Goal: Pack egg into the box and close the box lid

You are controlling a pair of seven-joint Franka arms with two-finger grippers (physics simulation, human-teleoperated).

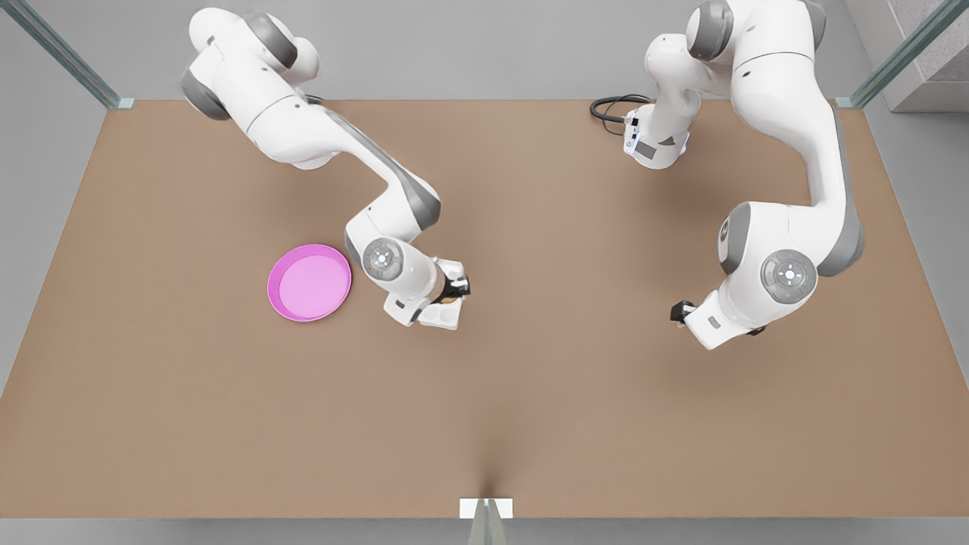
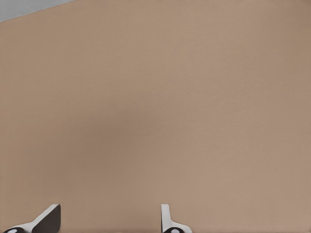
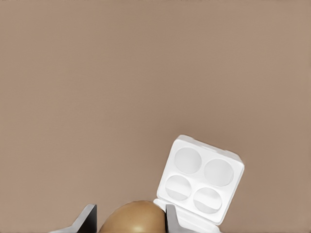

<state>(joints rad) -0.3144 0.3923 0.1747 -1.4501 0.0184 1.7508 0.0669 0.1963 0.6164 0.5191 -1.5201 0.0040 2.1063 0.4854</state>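
Observation:
The tan-brown egg (image 3: pixel 132 217) is held between the fingers of my right gripper (image 3: pixel 129 221), which is shut on it. This gripper (image 1: pixel 456 289) belongs to the arm at the front view's left and hovers just above the white box (image 1: pixel 441 316). The box (image 3: pixel 201 182) lies open on the table, and all four of its round cups are empty. A strip of the box lid (image 3: pixel 192 222) shows beside the tray. My left gripper (image 1: pixel 679 311), on the arm at the front view's right, waits open over bare table (image 2: pixel 108 225).
A round pink plate (image 1: pixel 310 282) lies on the brown table just to the front view's left of the box. A black cable (image 1: pixel 609 110) is coiled near the far arm base.

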